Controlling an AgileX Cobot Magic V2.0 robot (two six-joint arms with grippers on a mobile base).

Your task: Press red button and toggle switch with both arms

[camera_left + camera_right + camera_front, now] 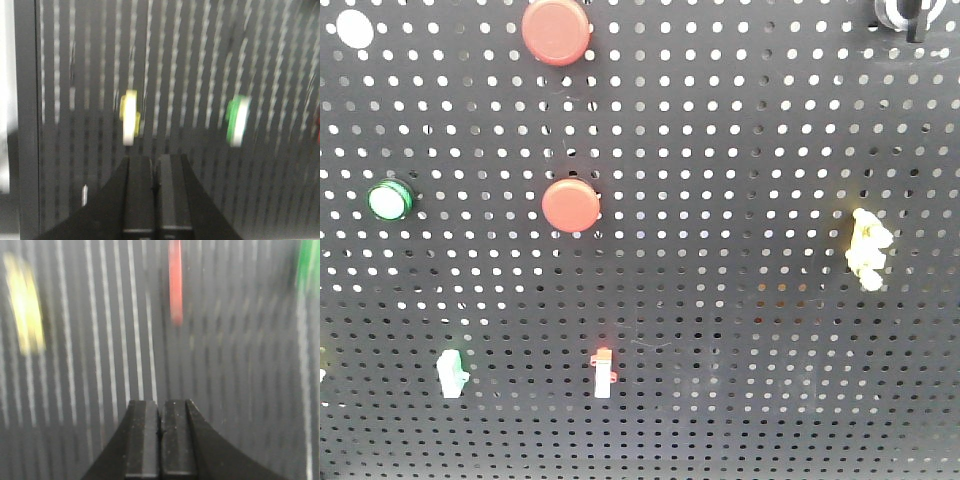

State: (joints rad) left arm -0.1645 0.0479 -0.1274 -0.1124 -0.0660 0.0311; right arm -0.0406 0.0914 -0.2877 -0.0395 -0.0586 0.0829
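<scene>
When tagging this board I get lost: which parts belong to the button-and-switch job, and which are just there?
Job: upper red button, lower red button (either may be meant), red-tipped switch, left gripper, right gripper, both shut.
Just there: green button, green-tipped switch, yellow clip, white disc.

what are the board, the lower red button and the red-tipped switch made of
Board: probably painted sheet metal, matte dark grey, with punched holes. Lower red button: likely plastic, smooth, uniformly coloured cap. Toggle switch: seemingly moulded plastic, white body with red-orange tip; too small to be sure.
</scene>
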